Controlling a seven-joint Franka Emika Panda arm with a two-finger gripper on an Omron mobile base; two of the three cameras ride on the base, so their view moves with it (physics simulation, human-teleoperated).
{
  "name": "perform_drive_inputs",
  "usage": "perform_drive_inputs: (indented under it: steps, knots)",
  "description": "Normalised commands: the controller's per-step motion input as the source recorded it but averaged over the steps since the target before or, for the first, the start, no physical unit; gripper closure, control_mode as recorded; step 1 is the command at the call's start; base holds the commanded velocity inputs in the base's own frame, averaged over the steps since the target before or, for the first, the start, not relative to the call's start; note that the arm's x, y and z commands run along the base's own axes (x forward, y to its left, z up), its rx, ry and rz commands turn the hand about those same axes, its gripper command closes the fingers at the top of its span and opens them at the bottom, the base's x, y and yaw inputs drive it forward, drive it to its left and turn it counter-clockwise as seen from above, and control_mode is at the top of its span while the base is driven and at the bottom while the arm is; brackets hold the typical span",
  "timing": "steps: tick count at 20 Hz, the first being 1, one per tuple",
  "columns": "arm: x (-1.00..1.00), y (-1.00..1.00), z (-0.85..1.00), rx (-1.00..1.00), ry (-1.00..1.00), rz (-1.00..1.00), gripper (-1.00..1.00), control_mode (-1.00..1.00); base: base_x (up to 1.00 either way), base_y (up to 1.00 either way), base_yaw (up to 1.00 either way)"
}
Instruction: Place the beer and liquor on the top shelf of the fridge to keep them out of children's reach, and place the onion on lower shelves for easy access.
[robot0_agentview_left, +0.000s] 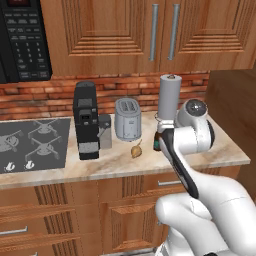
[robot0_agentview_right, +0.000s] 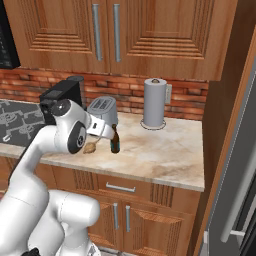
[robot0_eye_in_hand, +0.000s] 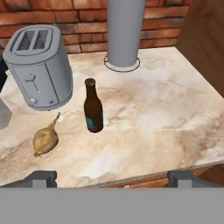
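The beer (robot0_eye_in_hand: 93, 107), a slim brown bottle, stands upright on the marble counter (robot0_eye_in_hand: 148, 118), in front of the toaster. It also shows in the right base view as the beer (robot0_agentview_right: 115, 140). The tan onion (robot0_eye_in_hand: 45, 140) lies to the bottle's left, seen too as the onion (robot0_agentview_left: 136, 150) and the onion (robot0_agentview_right: 90, 147). My gripper (robot0_eye_in_hand: 113, 179) hovers over the counter's front edge, open wide with nothing between its fingertips (robot0_eye_in_hand: 41, 178), short of both things. The fridge (robot0_agentview_right: 240, 190) shows its grey front at the far right; its shelves are hidden. The liquor is out of view.
A grey toaster (robot0_eye_in_hand: 39, 65) stands behind the onion. A paper towel roll (robot0_eye_in_hand: 124, 30) stands at the brick wall. A black coffee machine (robot0_agentview_left: 86, 120) and a stovetop (robot0_agentview_left: 32, 145) lie further left. Wooden cabinets hang above, and a wooden side panel (robot0_eye_in_hand: 205, 39) bounds the counter on the right.
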Motion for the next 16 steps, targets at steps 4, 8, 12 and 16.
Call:
perform_drive_inputs:
  steps: [4, 8, 12, 16]
  knots:
    - [0.28, 0.01, -0.14, 0.00, 0.00, 0.00, -1.00, -1.00, 0.00, 0.00, 0.00]
    - [0.28, 0.01, -0.14, 0.00, 0.00, 0.00, -1.00, -1.00, 0.00, 0.00, 0.00]
    - [0.27, 0.00, -0.17, 0.00, 0.00, 0.00, -1.00, -1.00, 0.00, 0.00, 0.00]
    - [0.28, 0.00, -0.23, 0.00, 0.02, 0.00, -1.00, -1.00, 0.00, 0.00, 0.00]
